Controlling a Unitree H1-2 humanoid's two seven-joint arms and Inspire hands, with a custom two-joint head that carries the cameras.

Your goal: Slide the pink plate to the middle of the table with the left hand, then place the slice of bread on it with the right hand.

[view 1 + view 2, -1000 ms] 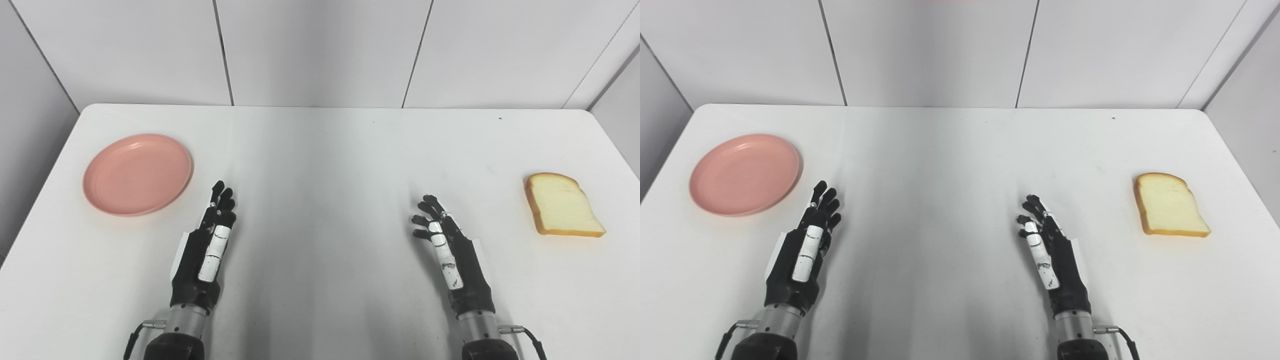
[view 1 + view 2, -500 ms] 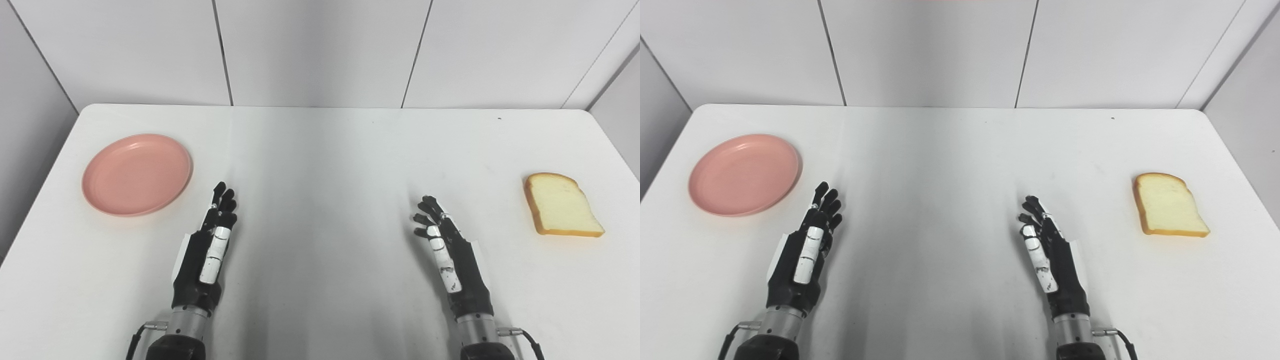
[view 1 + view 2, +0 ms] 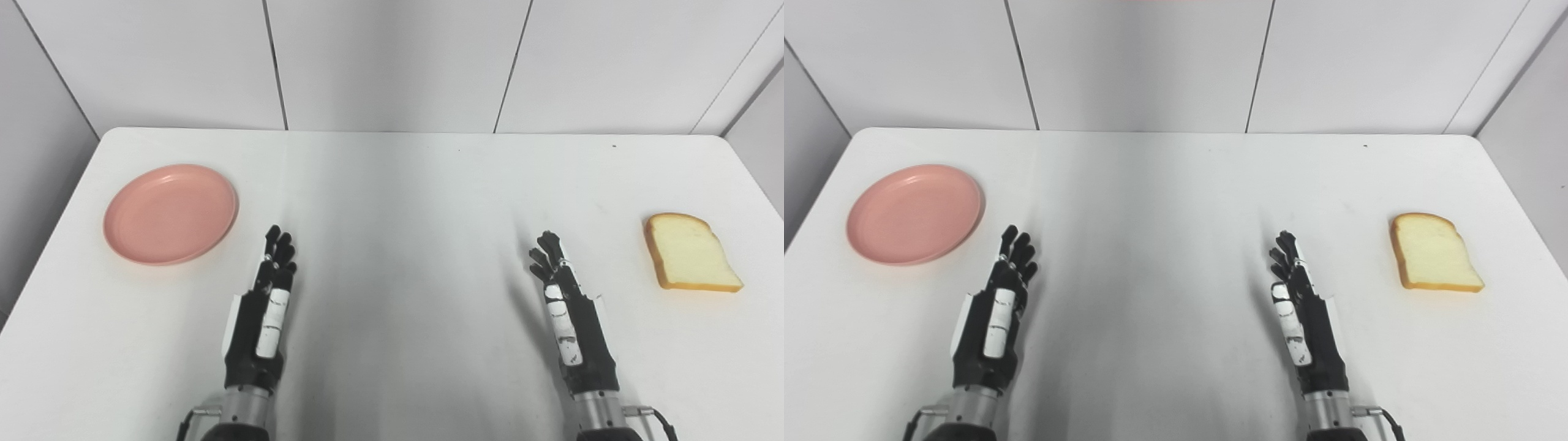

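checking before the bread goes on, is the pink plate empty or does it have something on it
Empty. The pink plate shows only its bare pink inside, and the slice of bread lies on the table at the far right.

Both forearms are cut off by the bottom edge in both views; nothing above the wrists shows. The left hand (image 3: 260, 318) and right hand (image 3: 572, 318) stand edge-on to the cameras, so their palms are hidden. Whether either hand touches the table (image 3: 398, 202) cannot be told. The table's near edge lies outside the frame. Two small dark specks near the table's far edge are too small to identify.
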